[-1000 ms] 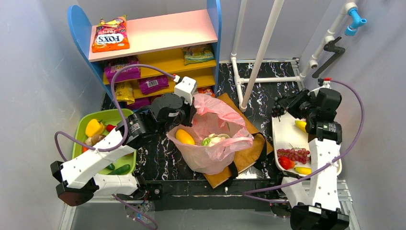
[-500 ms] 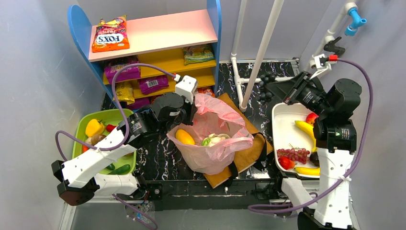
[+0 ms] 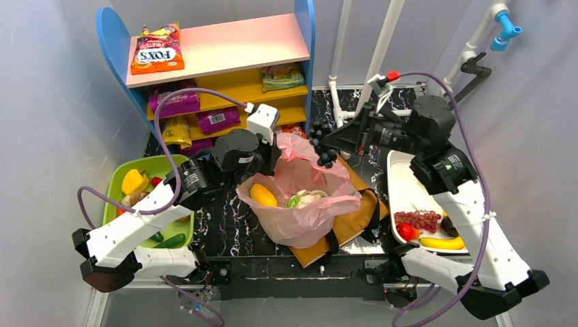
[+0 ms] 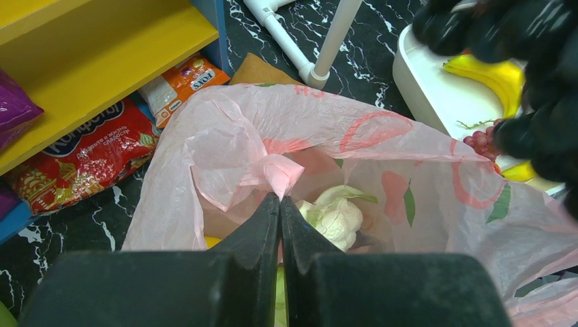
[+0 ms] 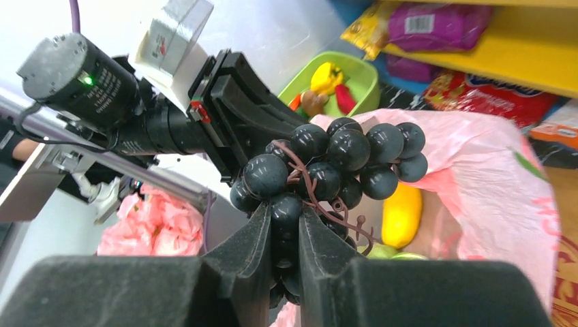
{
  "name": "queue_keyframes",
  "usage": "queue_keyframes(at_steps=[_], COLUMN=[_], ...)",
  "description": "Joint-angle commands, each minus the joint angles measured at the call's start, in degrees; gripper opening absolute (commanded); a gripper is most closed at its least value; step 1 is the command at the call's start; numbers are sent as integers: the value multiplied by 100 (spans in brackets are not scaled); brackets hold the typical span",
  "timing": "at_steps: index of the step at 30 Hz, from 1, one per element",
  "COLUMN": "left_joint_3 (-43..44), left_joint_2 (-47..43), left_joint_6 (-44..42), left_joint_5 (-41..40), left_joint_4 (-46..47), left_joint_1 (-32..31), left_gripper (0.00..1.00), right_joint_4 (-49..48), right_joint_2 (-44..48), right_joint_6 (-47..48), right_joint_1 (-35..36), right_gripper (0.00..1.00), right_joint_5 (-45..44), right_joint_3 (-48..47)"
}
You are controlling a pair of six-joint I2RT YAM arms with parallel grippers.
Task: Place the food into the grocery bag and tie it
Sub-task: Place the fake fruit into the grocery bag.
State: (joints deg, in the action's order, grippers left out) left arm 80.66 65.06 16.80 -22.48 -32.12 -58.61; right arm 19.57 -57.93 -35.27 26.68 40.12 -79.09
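The pink grocery bag (image 3: pixel 300 218) stands open on the table's middle, and my left gripper (image 4: pixel 280 197) is shut on a bunched bit of its far left rim (image 4: pixel 279 174), holding the mouth up. A yellow fruit (image 3: pixel 263 195) and a green-and-white vegetable (image 4: pixel 337 214) lie inside. My right gripper (image 5: pixel 286 225) is shut on a bunch of dark grapes (image 5: pixel 341 157). The grapes (image 3: pixel 322 144) hang just above the far rim of the bag's mouth, close to my left wrist.
A flat brown paper bag (image 3: pixel 354 197) lies under the pink one. A white tray (image 3: pixel 405 180) at the right holds bananas, red grapes and a round red fruit. A green basket (image 3: pixel 157 161) of produce sits left. The shelf (image 3: pixel 238 41) behind carries snack packets. White pipes (image 3: pixel 371 75) rise behind the bag.
My right arm has swung left from above the white tray, carrying the dark grapes to the bag's mouth. The left arm and the bag have stayed put.
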Motion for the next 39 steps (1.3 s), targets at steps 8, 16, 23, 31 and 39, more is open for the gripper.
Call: queue_keyframes(at_steps=[8,16,23,31,39], left_joint_3=[143,126,102,82,105], left_joint_2=[-143,-196,-222,-259,-246], left_joint_6=[107,104,106,113,107], left_joint_5=[-100,-169,-168,-175,-202], left_joint_4=[101,131,145,144,131], left_joint_1=[34,32,34,29,34], left_gripper=[0,0,0,0,0], right_joint_4=[-164,-97,259,1039,2922], right_joint_2=[-437,-601,-746,-731,-378], right_joint_6=[403,364,478,509,-772], right_joint_1=[1396,1632,1814,1957,2056], right_gripper=[1,1,73,81,84], right_joint_5=[-887,-868,-1082,-2069,-4237], right_joint_3=[78,260,129,-279,-1059])
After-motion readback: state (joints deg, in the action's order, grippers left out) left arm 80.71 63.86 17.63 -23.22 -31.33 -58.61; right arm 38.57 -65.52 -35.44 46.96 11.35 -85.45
